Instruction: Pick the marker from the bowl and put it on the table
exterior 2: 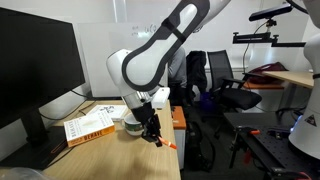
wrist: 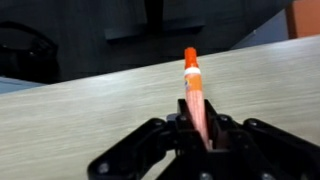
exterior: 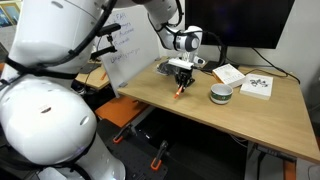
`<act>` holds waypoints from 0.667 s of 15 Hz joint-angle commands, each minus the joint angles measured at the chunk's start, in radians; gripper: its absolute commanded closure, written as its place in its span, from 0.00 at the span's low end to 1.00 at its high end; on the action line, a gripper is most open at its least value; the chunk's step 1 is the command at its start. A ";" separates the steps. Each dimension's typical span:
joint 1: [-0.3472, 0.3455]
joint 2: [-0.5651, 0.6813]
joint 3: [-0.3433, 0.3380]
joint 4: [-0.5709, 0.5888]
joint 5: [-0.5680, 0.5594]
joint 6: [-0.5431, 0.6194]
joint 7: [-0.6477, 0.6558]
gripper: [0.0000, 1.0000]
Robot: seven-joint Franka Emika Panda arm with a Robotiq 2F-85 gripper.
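My gripper [wrist: 200, 130] is shut on the red-orange marker [wrist: 193, 85], which sticks out past the fingertips over the tan table [wrist: 80, 120]. In both exterior views the gripper [exterior: 181, 82] [exterior 2: 152, 132] hangs low over the table [exterior: 200, 115] [exterior 2: 120, 160] near its front edge, with the marker [exterior: 179, 91] [exterior 2: 165, 143] slanting down from it, its tip well above the wood. The small pale bowl [exterior: 220, 94] with a dark band stands on the table apart from the gripper; in an exterior view it [exterior 2: 131, 124] is partly hidden behind the arm.
Two white books [exterior: 257, 86] lie at the back of the table, a book [exterior 2: 92, 122] beside the bowl. A whiteboard [exterior: 128, 55] leans at one table end. A dark monitor [exterior: 240, 25] stands behind. Office chairs [exterior 2: 215, 80] stand beyond the table.
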 commanded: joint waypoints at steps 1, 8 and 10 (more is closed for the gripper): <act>-0.014 0.090 -0.002 0.108 0.021 0.008 0.000 0.56; -0.006 0.009 -0.014 0.060 -0.003 0.072 0.005 0.16; -0.005 -0.073 -0.012 -0.021 -0.002 0.109 0.000 0.01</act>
